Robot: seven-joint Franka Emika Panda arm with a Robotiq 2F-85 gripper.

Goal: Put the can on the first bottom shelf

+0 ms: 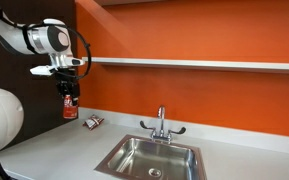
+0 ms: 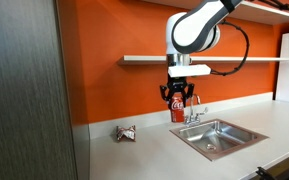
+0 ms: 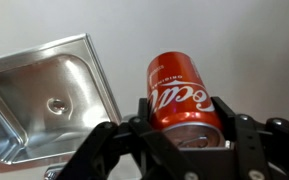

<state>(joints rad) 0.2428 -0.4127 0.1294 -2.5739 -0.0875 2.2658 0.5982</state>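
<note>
A red Coca-Cola can (image 3: 181,95) sits between my gripper's (image 3: 182,125) black fingers, which are shut on it. In both exterior views the can (image 1: 69,102) (image 2: 178,106) hangs upright from the gripper (image 1: 68,92) (image 2: 178,96), held in the air above the grey counter and below the level of a white wall shelf (image 1: 199,64) (image 2: 144,60) on the orange wall. The wrist view looks down past the can onto the counter.
A steel sink (image 1: 151,157) (image 2: 217,136) (image 3: 46,95) with a faucet (image 1: 162,123) (image 2: 195,113) is set into the counter. A crumpled silver wrapper (image 1: 93,122) (image 2: 126,133) lies by the wall. A grey cabinet (image 2: 29,90) stands at one end.
</note>
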